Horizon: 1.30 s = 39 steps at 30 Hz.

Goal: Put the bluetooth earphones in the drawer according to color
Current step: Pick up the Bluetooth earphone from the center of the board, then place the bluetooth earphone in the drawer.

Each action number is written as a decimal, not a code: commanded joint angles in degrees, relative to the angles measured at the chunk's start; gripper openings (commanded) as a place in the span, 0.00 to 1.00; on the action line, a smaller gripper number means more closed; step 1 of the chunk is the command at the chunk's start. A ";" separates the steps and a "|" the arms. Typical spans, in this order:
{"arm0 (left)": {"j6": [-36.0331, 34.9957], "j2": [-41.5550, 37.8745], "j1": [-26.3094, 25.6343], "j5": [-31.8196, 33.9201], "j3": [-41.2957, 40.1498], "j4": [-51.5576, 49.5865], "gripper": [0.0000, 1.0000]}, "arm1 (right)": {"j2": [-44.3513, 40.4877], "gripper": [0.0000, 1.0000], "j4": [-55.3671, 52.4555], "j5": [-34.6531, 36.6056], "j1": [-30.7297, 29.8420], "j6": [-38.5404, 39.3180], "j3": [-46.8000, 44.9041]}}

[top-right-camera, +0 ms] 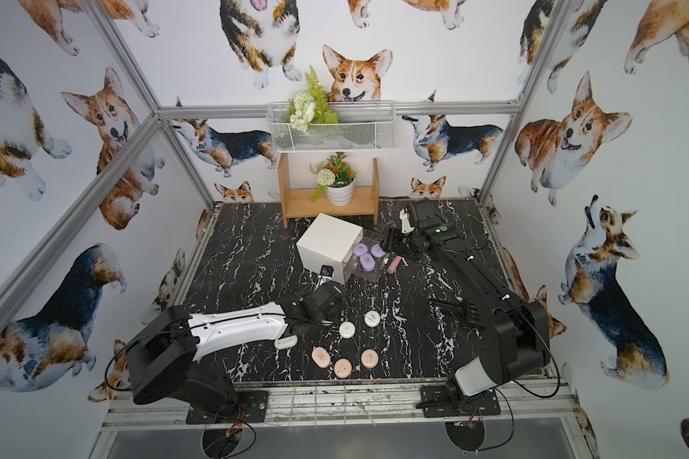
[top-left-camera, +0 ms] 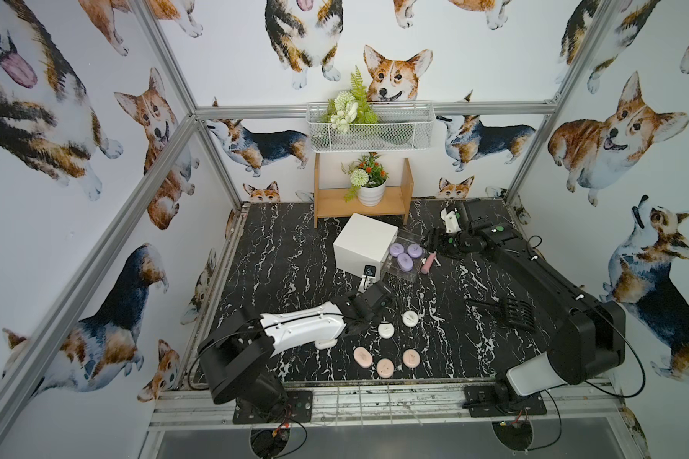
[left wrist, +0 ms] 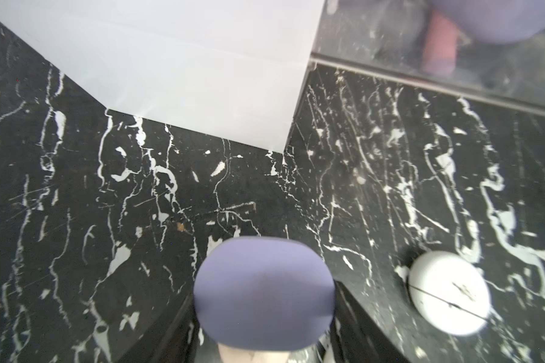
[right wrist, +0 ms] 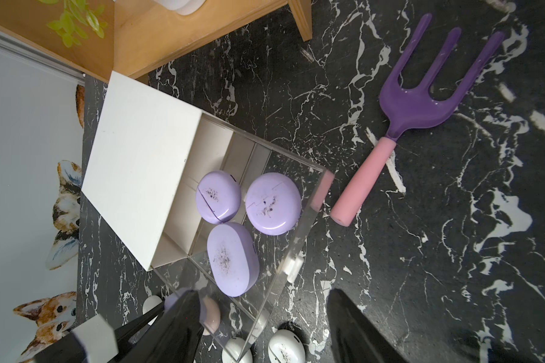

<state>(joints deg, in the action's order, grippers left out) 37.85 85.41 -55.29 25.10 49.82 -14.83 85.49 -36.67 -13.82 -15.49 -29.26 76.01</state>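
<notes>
I record the left gripper [left wrist: 263, 328] clamped on a lilac earphone case [left wrist: 263, 292] over bare tabletop [top-left-camera: 295, 270] at the centre of both top views, below the white drawer cabinet [top-left-camera: 364, 240], whose pulled-out clear tray [right wrist: 299, 248] holds three lilac cases [right wrist: 272, 202], the right gripper [right wrist: 265, 330] gaping empty just right of it.

A robot test booth rather than a lived-in room: a metal frame [top-left-camera: 255, 112] hung with dog-print panels [top-left-camera: 36, 179] boxes in a marble-look table [top-left-camera: 279, 254]. The left arm [top-left-camera: 303, 324] and right arm [top-left-camera: 533, 278] are bolted at 6 o'clock. A wooden shelf [top-left-camera: 335, 204] with a potted plant [top-left-camera: 370, 192] stands at 12 o'clock.
</notes>
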 commanded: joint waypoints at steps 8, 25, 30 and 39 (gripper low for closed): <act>-8.89 -0.79 -1.63 0.68 21.81 -13.18 0.49 | -1.89 0.70 0.06 -0.06 0.57 0.59 -1.20; -15.54 25.81 3.72 -3.63 51.73 -25.08 0.48 | -4.14 0.70 -1.46 -1.91 5.46 2.89 -2.42; -14.84 25.95 3.79 -2.73 51.96 -28.87 0.48 | -4.01 0.70 -0.69 -2.40 5.64 2.80 -3.31; -14.55 27.01 5.01 -1.97 52.40 -32.99 0.48 | -3.76 0.70 -0.51 -2.59 5.64 2.58 -3.35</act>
<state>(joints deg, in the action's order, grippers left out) 22.98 111.55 -50.46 22.28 101.19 -45.21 81.65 -37.65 -15.97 -9.76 -26.89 72.77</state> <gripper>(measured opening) 0.646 0.698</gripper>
